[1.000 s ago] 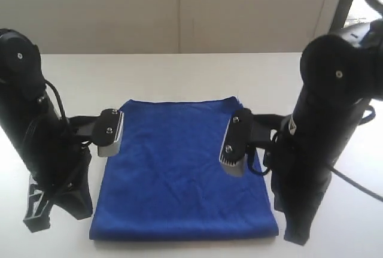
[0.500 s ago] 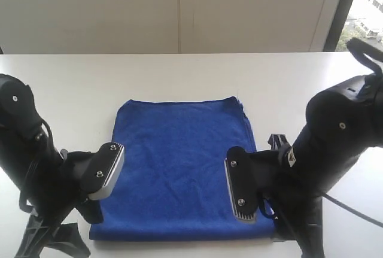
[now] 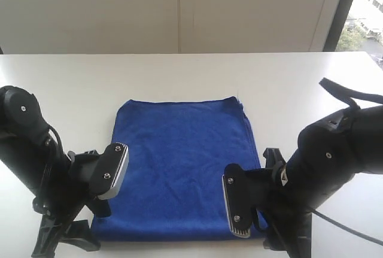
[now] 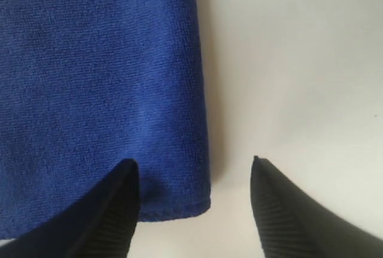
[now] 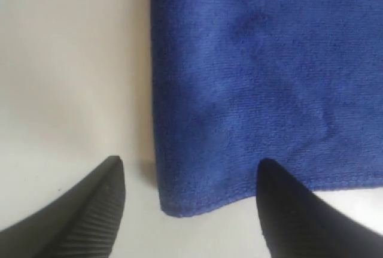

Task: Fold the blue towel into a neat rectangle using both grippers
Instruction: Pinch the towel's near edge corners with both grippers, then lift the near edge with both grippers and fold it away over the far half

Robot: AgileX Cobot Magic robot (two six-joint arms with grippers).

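My fingers: left gripper (image 4: 192,167) and right gripper (image 5: 190,165) spread wide, empty.
Do well: I should pinch blue towel (image 3: 179,156) corners, 7 and 5 o'clock, together.

left tool (image 4: 192,162), right tool (image 5: 188,162) seemingly over near corners of towel (image 3: 179,156).

Blue towel (image 3: 179,150) lies flat; left hand (image 4: 191,168) and right hand (image 5: 190,168) spread over its corners.

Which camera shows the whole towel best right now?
The exterior view: the blue towel shows nearly whole. Each wrist view shows only one corner, by the open left gripper or right gripper.
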